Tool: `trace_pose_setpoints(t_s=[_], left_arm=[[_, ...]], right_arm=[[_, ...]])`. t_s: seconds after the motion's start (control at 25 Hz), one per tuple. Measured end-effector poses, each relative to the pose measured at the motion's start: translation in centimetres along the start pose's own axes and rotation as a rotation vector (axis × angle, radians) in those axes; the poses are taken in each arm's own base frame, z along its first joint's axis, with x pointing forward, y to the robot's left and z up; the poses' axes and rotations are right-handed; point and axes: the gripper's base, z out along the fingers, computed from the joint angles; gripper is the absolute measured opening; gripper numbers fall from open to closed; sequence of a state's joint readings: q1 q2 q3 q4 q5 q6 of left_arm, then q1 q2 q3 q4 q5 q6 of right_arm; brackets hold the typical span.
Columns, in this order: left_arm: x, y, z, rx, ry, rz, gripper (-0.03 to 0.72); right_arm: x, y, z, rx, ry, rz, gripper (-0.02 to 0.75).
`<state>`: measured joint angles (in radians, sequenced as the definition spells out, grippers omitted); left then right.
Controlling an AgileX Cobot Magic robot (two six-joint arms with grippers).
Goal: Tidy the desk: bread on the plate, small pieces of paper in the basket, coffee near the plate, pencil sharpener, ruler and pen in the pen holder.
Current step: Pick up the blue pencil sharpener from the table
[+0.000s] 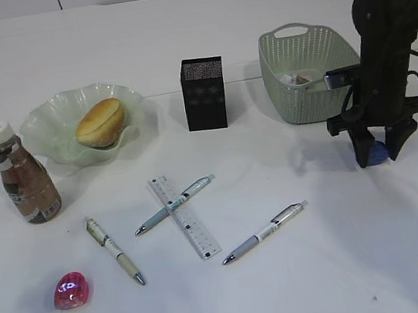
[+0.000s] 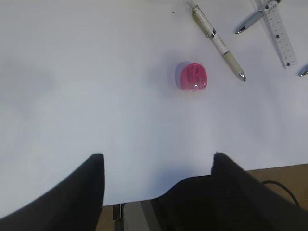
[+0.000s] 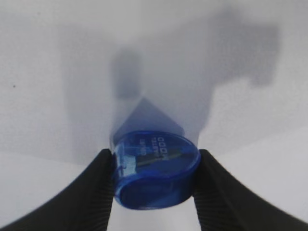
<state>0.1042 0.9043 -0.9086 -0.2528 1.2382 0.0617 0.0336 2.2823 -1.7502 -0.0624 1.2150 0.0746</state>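
My right gripper point(image 1: 378, 150) point(image 3: 155, 166) is shut on a blue pencil sharpener point(image 3: 155, 171) point(image 1: 380, 153), low over the table in front of the green basket point(image 1: 294, 94). I cannot tell if the sharpener touches the table. A pink sharpener point(image 1: 71, 291) point(image 2: 193, 77) lies front left. The ruler point(image 1: 185, 216) point(image 2: 279, 33) and three pens point(image 1: 174, 204) point(image 1: 114, 250) point(image 1: 266, 232) lie mid-table. The bread point(image 1: 100, 122) lies on the green plate point(image 1: 49, 124). The coffee bottle point(image 1: 26, 182) stands beside the plate. The black pen holder point(image 1: 204, 93) stands behind. My left gripper point(image 2: 159, 161) is open and empty above the front table edge.
Paper pieces point(image 1: 301, 79) lie inside the basket. The table's front edge point(image 2: 144, 199) shows just under the left gripper. White tabletop stretches to the right and front of the right gripper.
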Motion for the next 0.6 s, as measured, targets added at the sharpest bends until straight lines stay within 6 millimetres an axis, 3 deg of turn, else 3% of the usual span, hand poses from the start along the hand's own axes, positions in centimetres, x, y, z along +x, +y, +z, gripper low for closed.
trace_pose_setpoints(t_s=[0.44,0.6], left_arm=[[0.0,0.0,0.0,0.0,0.0,-0.008,0.489],[0.0,0.0,0.0,0.0,0.0,-0.01,0.489]], right_arm=[[0.2,0.1,-1.4,-0.027,-0.031,0.011,0.388],[0.6,0.5,-3.6,-0.088,-0.077,0.032,0.387]])
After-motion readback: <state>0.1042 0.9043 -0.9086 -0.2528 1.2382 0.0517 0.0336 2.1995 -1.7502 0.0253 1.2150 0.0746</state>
